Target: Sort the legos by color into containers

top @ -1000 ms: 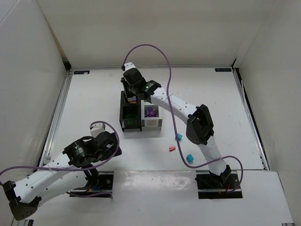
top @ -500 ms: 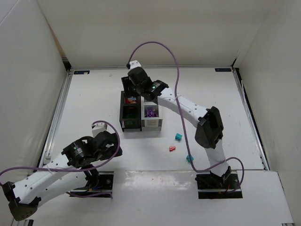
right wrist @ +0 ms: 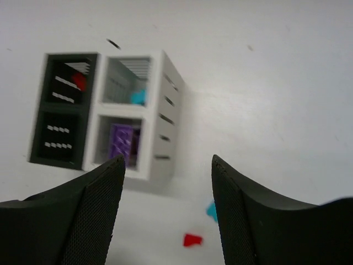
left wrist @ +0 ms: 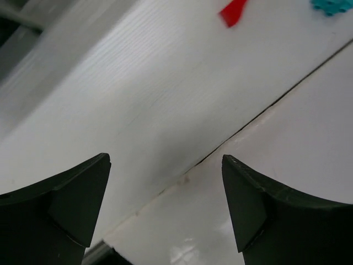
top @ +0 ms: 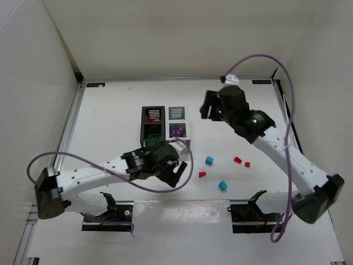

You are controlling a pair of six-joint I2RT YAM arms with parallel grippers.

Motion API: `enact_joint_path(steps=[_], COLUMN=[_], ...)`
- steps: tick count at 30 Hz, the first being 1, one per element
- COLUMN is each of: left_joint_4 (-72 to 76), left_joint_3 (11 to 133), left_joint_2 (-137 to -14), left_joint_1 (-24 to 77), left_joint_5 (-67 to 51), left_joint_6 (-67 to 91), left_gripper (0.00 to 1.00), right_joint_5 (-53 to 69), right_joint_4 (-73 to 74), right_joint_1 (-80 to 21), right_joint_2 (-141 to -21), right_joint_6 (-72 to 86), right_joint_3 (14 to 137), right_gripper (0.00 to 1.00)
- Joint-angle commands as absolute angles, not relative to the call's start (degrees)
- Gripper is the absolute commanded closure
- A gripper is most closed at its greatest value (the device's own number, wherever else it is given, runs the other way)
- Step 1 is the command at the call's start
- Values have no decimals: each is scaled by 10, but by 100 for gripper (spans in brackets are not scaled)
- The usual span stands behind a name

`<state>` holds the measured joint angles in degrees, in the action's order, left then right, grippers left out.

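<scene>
The containers (top: pixel 165 144) form a 2x2 block at mid-table. Red legos lie in the far black bin (right wrist: pixel 80 81), green in the near black bin (top: pixel 152 131), a teal one in the far white bin (right wrist: pixel 138 97), purple in the near white bin (right wrist: pixel 122 141). Loose on the table are two teal legos (top: pixel 209 160) (top: pixel 222 185) and three red ones (top: pixel 202 174) (top: pixel 237 160) (top: pixel 247 164). My left gripper (top: pixel 177 175) (left wrist: pixel 165 158) is open and empty, low over the table just left of the nearest red lego (left wrist: pixel 233 11). My right gripper (top: pixel 207 109) (right wrist: pixel 167 160) hangs open and empty, right of the bins.
A seam in the tabletop (left wrist: pixel 265 107) runs under my left gripper. White walls enclose the table on three sides. Purple cables loop from both arms.
My right arm swung from above the bins to their right and its jaws opened. My left arm reached from the near left edge out to the table's middle, close to the red lego.
</scene>
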<state>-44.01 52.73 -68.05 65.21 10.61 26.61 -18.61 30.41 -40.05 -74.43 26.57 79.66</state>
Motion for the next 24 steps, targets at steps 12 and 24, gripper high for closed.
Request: enact_joint_path(steps=[12,24], left_joint_4=[-221,-194], left_joint_3=[669,708], left_joint_2=[-996,-1072], left_joint_1=[693,691], left_joint_5=[-29,-3], left_joint_6=[-15,-40], left_gripper=[13,28], right_joint_5=[-111,-66], right_joint_4=[420,419], right_joint_1=[-256,-208], right_joint_2=[-570,-572], right_joint_6=[293,278], right_joint_3=[667,664], right_gripper=[34,34])
